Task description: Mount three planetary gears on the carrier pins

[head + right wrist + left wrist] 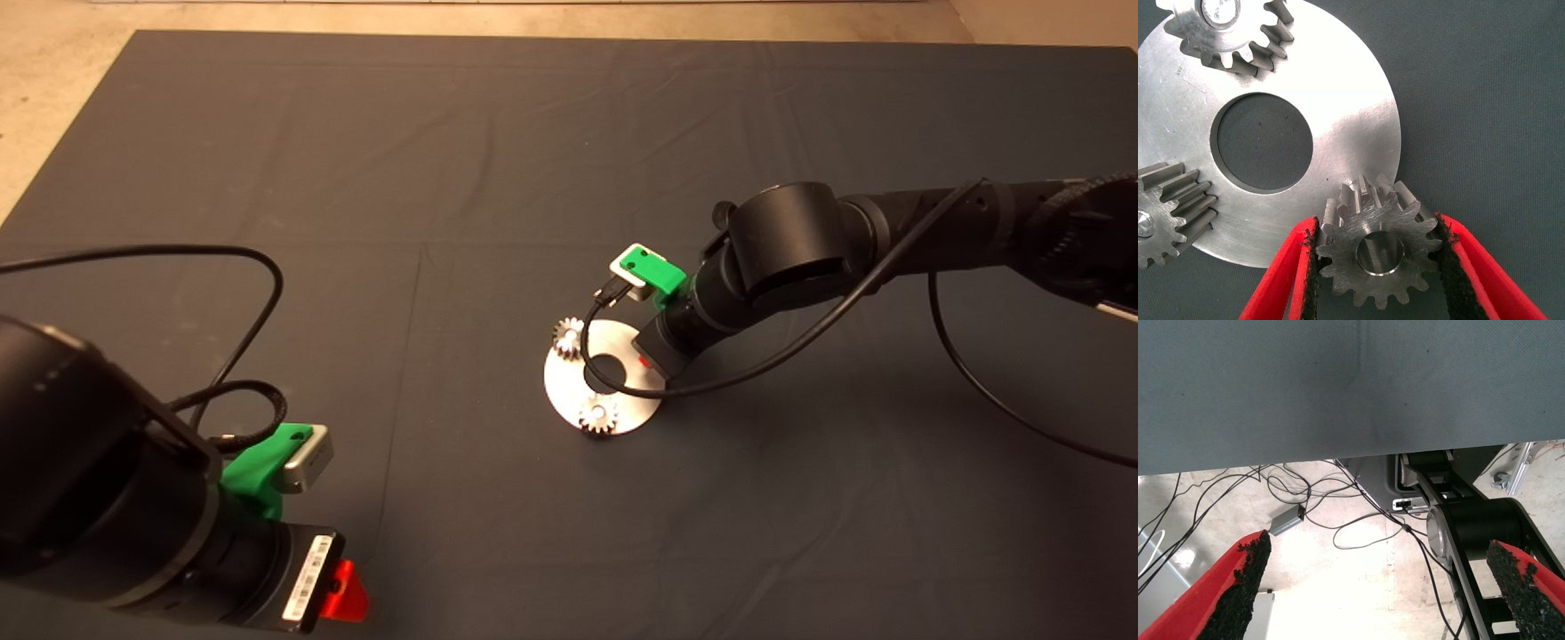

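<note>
The silver disc lies mid-mat; it also shows in the right wrist view. Two planetary gears sit on carrier pins: one at the disc's far left, one at its near edge. My right gripper is over the disc's right edge, shut on the third gear, which is slightly tilted. No pin top shows inside its centre hole. My left gripper is parked open and empty at the lower left.
The right arm's black cable loops over the disc. The left arm's cable lies on the mat at left. The left wrist view looks past the mat edge at floor cables and a grey box.
</note>
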You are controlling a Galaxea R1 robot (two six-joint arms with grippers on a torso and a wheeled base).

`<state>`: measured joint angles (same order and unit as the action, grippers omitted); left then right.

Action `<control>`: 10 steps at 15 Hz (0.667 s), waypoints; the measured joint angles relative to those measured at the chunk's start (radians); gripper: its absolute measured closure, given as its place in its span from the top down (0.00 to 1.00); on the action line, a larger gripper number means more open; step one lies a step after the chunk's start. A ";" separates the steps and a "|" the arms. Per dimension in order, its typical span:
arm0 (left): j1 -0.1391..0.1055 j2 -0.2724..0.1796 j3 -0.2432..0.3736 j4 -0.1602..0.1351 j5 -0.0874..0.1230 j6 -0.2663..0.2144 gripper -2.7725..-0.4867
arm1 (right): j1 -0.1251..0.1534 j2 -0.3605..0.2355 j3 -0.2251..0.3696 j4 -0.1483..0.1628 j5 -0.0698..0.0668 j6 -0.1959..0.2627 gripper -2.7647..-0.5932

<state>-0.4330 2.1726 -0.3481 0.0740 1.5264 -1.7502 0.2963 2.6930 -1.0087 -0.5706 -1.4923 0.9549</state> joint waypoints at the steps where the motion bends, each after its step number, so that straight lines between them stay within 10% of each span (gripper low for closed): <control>1: 0.000 0.000 0.000 0.000 0.000 0.000 0.81 | 0.000 0.000 0.000 0.000 0.000 0.000 0.21; 10: 0.000 0.000 0.000 0.000 0.000 0.000 0.81 | -0.005 0.001 0.004 -0.003 0.003 0.005 0.21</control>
<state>-0.4330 2.1726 -0.3481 0.0740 1.5264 -1.7502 0.2911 2.6936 -1.0045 -0.5738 -1.4889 0.9598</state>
